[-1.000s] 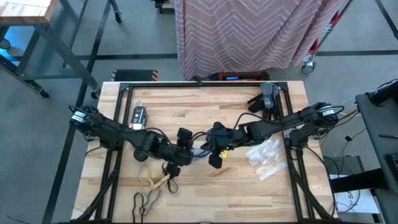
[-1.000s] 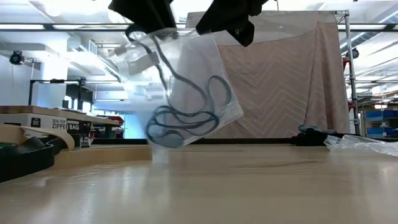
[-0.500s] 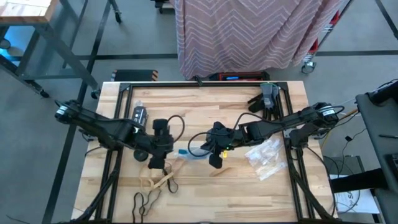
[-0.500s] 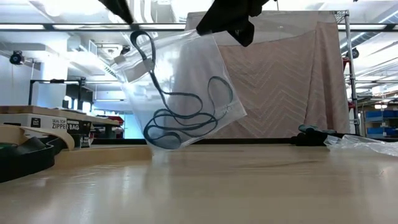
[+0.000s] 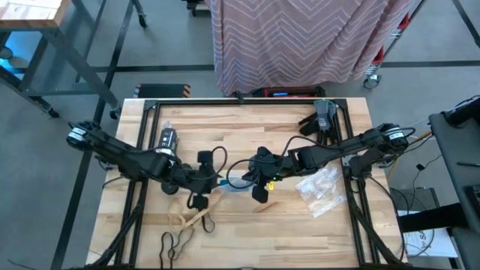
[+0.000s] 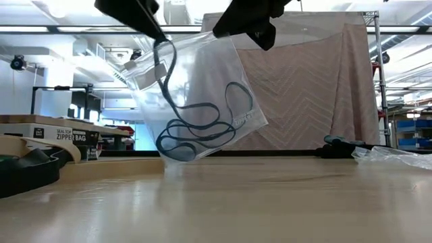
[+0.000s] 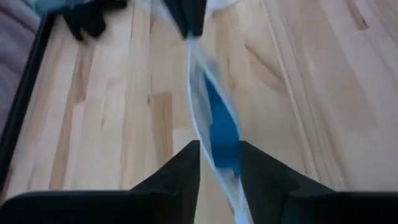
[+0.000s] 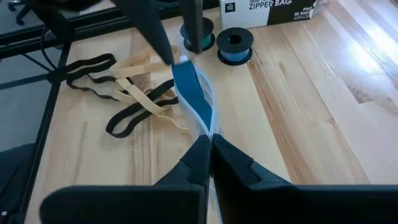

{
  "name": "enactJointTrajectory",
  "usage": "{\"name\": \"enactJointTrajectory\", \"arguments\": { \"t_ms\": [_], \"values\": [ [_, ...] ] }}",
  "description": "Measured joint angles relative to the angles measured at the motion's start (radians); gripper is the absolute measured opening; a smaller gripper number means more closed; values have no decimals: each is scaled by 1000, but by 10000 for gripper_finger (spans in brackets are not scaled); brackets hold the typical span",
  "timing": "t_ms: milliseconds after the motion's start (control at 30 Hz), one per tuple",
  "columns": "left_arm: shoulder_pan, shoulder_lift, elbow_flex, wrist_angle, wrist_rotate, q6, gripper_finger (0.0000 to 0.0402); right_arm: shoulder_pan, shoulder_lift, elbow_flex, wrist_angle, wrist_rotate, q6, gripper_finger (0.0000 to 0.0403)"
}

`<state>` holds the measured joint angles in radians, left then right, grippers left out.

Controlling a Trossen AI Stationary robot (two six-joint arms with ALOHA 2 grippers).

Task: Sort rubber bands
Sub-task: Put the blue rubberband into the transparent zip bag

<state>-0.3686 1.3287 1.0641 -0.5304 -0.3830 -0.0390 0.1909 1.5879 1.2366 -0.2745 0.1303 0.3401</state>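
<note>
Fingers of the left gripper [image 7: 217,163] straddle the bag's [image 6: 202,94] top edge, a blue band [image 6: 196,131] between them; whether they pinch it I cannot tell. Opposite, the right gripper [image 8: 210,149] is clenched on the bag's other corner, holding it hanging above mid-table. Blue loops coil at the bag's bottom, one strand rising toward the left claw. Tan bands [image 5: 184,220] and black bands [image 5: 174,241] lie loose nearer the left arm.
</note>
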Motion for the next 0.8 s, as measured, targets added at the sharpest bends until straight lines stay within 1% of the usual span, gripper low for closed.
{"name": "enactJointTrajectory", "arguments": {
  "t_ms": [100,267,500,567,633,800],
  "values": [
    [4,35,-1,34,-12,51,80,0,0,0,0,0,0,0],
    [4,71,-1,96,-80,101,77,0,0,0,0,0,0,0],
    [9,79,0,124,-88,130,79,0,0,0,1,0,0,0],
    [9,74,4,87,-88,131,82,0,0,0,0,-1,0,0],
    [9,61,27,7,-88,120,85,0,0,0,0,-2,0,0],
    [3,29,138,-215,-90,5,85,0,0,0,-4,-3,0,0]
  ]
}}
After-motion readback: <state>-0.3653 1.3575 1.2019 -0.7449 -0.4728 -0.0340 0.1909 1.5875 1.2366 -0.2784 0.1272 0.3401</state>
